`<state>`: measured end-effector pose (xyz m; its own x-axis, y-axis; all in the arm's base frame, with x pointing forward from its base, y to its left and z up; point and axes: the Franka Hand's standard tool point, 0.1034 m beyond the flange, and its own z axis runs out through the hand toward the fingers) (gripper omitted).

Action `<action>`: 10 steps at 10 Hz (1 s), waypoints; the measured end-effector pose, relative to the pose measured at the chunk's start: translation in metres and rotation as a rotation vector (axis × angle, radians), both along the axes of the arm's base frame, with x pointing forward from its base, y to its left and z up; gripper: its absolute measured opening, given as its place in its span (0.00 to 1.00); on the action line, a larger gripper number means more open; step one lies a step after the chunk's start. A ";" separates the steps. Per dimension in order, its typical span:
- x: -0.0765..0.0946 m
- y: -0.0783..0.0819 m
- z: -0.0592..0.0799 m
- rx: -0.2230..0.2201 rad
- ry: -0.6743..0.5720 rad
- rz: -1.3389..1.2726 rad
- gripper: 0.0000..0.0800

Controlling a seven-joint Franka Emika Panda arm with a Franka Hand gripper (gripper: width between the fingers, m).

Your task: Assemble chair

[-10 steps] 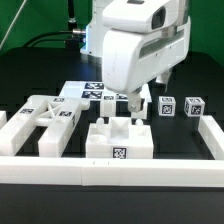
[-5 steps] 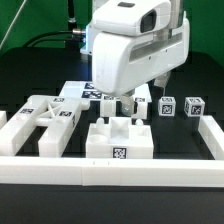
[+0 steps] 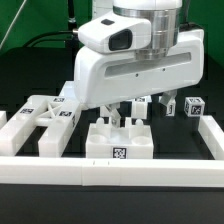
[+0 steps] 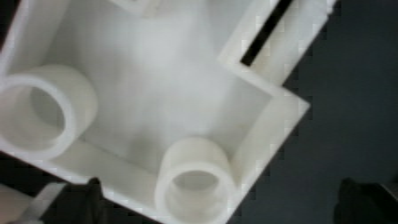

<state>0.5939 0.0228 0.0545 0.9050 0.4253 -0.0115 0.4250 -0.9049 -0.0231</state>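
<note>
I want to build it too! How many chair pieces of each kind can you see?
White X-braced plastic frame: 1
White slotted plastic seat block: 1
White tagged plastic leg bars: 2 showing
Small tagged plastic cubes: 2
Total: 6
The white robot arm may hide more.

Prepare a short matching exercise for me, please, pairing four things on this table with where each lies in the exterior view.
Things:
1. X-braced frame
2. slotted seat block
3. small tagged cube
4. front border rail

Places:
A. far on the exterior view's right
B. along the near edge, in front of the other pieces
C. on the exterior view's left
D. in the middle of the view

Pairs: 1-C, 2-D, 3-A, 4-B.
</note>
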 end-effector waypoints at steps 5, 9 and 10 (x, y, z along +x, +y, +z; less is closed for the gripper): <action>-0.001 0.008 -0.001 0.032 0.016 -0.347 0.81; -0.005 0.004 -0.025 0.041 0.022 -0.382 0.81; -0.006 0.004 -0.033 0.041 0.019 -0.376 0.81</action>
<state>0.5878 0.0264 0.0219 0.9978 0.0640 -0.0193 0.0626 -0.9957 -0.0676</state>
